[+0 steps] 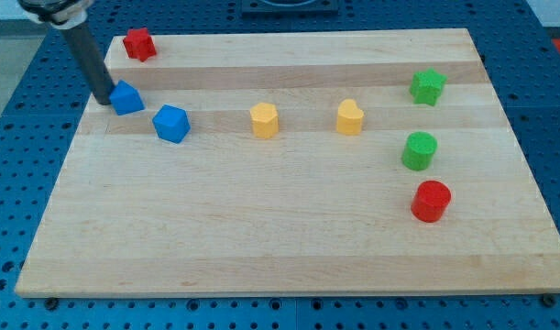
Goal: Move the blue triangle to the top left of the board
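Note:
The blue triangle [126, 97] lies on the wooden board [289, 229] near its left edge, below the top left corner. My tip [104, 99] stands right against the triangle's left side, touching it. The dark rod slants up to the view's top left. A blue cube-like block [171, 123] lies just to the lower right of the triangle, apart from it. A red star-shaped block [139, 43] sits at the board's top left corner, above the triangle.
A yellow hexagon-like block [264, 120] and a yellow heart-like block [350, 117] lie mid-board. At the right are a green star [427, 87], a green cylinder [420, 150] and a red cylinder [432, 201]. Blue perforated table surrounds the board.

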Robot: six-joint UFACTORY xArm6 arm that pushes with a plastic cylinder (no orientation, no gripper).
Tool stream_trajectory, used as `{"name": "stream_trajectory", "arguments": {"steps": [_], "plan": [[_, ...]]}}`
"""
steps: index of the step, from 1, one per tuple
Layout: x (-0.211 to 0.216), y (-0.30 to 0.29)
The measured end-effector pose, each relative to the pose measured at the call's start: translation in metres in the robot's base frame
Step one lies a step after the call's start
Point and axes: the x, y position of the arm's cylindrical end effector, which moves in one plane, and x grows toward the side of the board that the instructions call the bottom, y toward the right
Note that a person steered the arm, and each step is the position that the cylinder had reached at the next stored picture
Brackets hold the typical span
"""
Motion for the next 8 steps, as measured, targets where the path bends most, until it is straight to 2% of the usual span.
{"name": "stream_trajectory", "arguments": {"steps": [1,2,3,4,5,6,8], "plan": [[0.018,-0.039],[0.055,-0.041],[0.071,0.002],[0.061,0.035],[0.028,0.034],[0.012,0.035],[0.000,0.021]]}}
